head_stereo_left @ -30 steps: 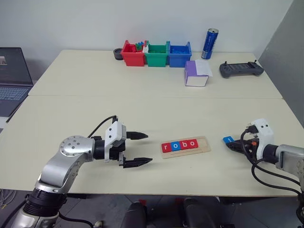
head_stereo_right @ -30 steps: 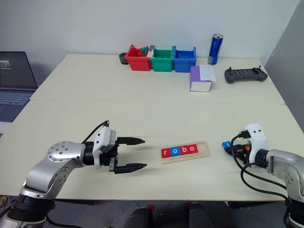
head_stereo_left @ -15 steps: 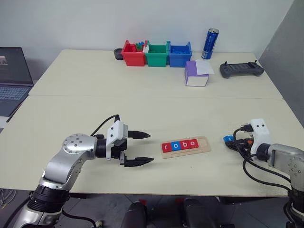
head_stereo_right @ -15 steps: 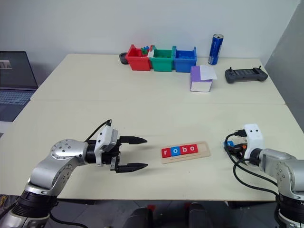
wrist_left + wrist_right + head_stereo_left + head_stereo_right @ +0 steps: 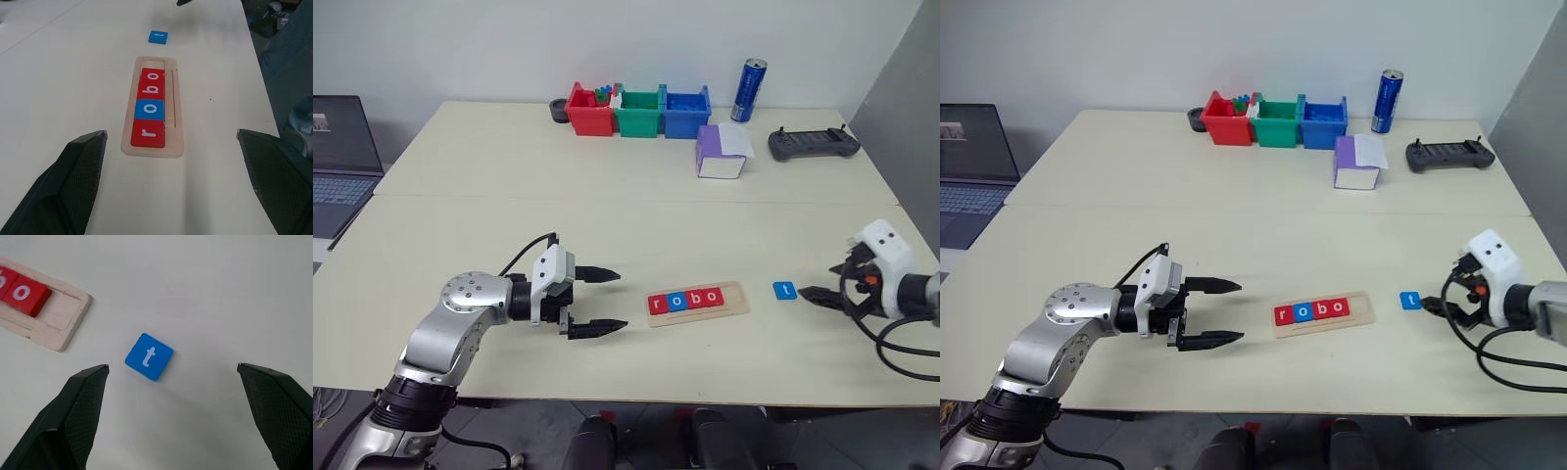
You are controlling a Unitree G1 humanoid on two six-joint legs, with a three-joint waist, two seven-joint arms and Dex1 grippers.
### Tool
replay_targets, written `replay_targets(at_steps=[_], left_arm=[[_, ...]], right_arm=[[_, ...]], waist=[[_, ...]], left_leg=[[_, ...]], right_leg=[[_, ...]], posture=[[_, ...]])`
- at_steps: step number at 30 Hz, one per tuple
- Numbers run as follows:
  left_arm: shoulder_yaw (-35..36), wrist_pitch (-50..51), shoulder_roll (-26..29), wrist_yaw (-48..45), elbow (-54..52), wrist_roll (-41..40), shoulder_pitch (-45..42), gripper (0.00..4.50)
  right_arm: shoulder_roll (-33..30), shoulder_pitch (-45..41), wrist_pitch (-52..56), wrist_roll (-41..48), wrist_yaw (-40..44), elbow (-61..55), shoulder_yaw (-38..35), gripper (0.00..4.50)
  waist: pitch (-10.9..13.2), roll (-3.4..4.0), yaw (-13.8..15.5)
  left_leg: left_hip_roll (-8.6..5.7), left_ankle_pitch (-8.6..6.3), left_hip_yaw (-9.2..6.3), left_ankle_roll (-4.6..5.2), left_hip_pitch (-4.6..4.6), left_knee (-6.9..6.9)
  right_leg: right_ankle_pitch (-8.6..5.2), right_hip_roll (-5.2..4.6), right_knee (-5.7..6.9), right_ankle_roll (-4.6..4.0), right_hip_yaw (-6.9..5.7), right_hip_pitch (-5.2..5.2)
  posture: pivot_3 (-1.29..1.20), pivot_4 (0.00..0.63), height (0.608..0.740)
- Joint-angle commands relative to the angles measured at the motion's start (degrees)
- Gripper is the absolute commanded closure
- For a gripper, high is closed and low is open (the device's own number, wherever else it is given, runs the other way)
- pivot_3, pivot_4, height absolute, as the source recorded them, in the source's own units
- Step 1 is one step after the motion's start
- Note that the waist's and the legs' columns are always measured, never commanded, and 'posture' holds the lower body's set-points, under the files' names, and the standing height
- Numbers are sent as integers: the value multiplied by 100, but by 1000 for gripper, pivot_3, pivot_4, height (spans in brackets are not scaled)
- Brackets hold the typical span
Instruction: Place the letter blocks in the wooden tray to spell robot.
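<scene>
The wooden tray [image 5: 736, 294] lies near the table's front edge. It holds several letter blocks in a row: red r [image 5: 656, 304], blue o [image 5: 674, 301], red b [image 5: 692, 298], red o [image 5: 710, 296]. The slot at its right end is bare. A blue t block [image 5: 785, 291] lies flat on the table just right of the tray. My right gripper [image 5: 811, 286] is open, a little right of and above the t block [image 5: 149, 357], holding nothing. My left gripper [image 5: 622, 301] is open and empty, left of the tray, pointing at it.
At the table's back stand a red bin [image 5: 589, 110], a green bin [image 5: 637, 111] and a blue bin [image 5: 684, 110], with a blue can [image 5: 746, 90], a purple and white box [image 5: 718, 152] and a black controller [image 5: 813, 144]. A laptop [image 5: 337, 157] sits far left.
My right gripper has opened, let go of the blue t block and drawn back up and to the right. The block now lies alone on the table. The left arm stayed put.
</scene>
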Motion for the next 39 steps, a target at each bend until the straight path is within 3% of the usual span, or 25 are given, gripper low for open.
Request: replay_targets(at_steps=[1, 8, 13, 17, 39], left_arm=[[59, -82, 14, -28, -57, -6, -104, 0], [102, -80, 52, -30, -38, 3, -131, 0], [177, -45, 102, 40, -197, -22, 16, 0], [218, -1, 121, 112, -342, -42, 132, 0], [382, 553, 264, 458, -971, -251, 275, 0]], right_arm=[[-62, -499, -1835, -525, 1137, 1253, 567, 27], [531, -2156, -4401, -1441, 2562, 3805, 1643, 27], [715, -2736, -5523, -1817, 3618, 4825, 2130, 27], [717, -3083, -6256, -2306, 3915, 5520, 2572, 27], [1103, -3896, -6778, -2556, 3938, 6744, 3489, 27]], waist=[[1, 0, -21], [3, 1, -77], [3, 1, -46], [4, 3, -11], [4, 3, -5]], left_leg=[[1, 0, 0, 0, 2, 0], [1, 2, 3, -1, 6, 1], [0, 2, 3, -3, 0, 2], [0, 1, 4, -4, -1, 0], [0, 2, 6, -4, 7, 2]], right_leg=[[0, 0, 2, 0, 1, 1], [3, 0, 7, -3, 4, 0], [18, -1, 2, -28, 3, -1], [18, -2, 0, -29, 3, -1], [18, -2, 9, -30, 6, 0]], posture=[[0, 150, 740], [0, 150, 740], [0, 150, 740], [0, 150, 740], [0, 150, 740]])
